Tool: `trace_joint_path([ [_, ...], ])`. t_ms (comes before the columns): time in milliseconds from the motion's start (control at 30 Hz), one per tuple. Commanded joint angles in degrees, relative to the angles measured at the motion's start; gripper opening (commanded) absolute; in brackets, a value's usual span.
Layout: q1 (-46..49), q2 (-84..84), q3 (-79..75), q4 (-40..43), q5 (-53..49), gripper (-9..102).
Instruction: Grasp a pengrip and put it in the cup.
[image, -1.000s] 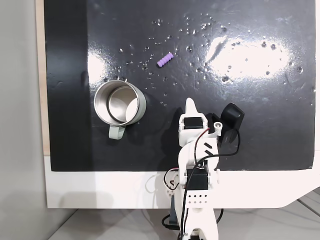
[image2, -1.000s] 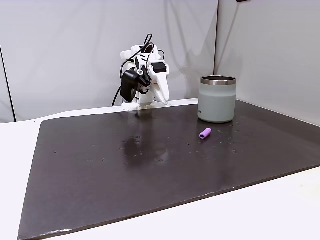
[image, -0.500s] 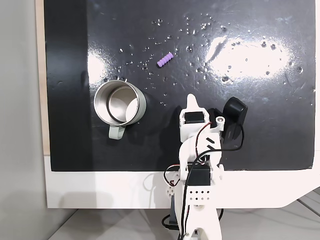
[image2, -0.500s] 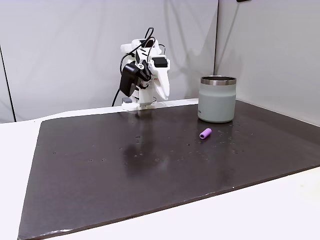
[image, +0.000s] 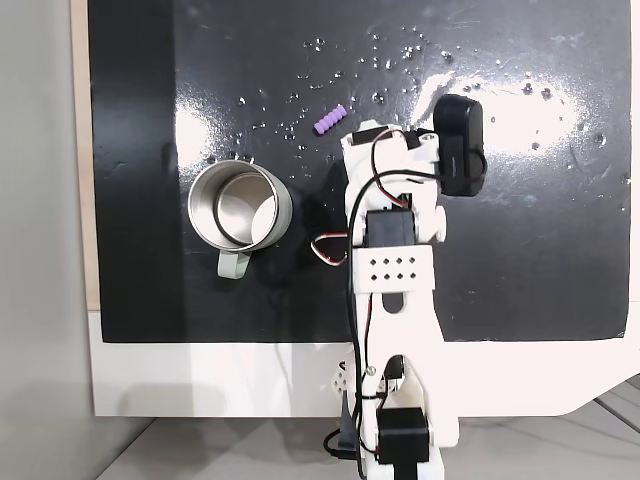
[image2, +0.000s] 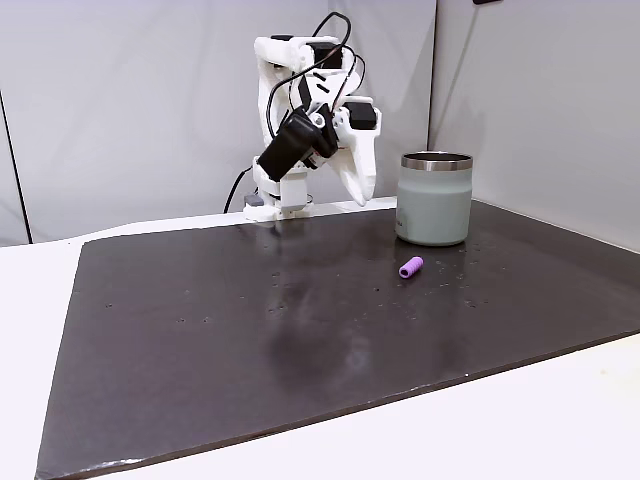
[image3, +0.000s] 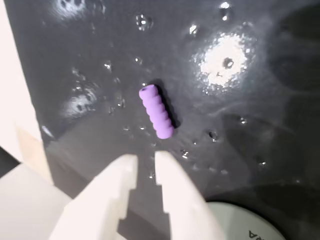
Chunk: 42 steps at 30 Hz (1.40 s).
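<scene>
One pengrip (image3: 157, 111) just beyond gripper (image3: 146, 160) tips.

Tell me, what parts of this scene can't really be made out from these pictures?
- The gripper: in a fixed view from above, the arm's own body hides its fingertips.
- The cup: in the wrist view the bottom edge cuts off all but a piece of its side.
- Cup's inside: in a fixed view from the side, its wall hides it.
- The pengrip: too small there to show its ridges.
</scene>
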Motion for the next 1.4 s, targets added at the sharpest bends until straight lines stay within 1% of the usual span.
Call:
trace_joint_path([
  [0,-0.88,-6.94,-10.63,3.43,-0.79,4],
  [133,-2.29,-13.97,-17.14,6.86,-1.05,11],
  [367,-4.31,-23.55,-24.08,9.84,-1.93,15],
  [733,-6.33,-33.93,-30.85,10.63,-1.76,21],
  [1133,-8.61,-42.63,-36.56,11.34,-0.44,19],
  [1267,-8.88,-44.21,-36.91,11.34,-0.44,13],
  [1367,-8.96,-44.65,-37.09,11.25,-0.18,6],
])
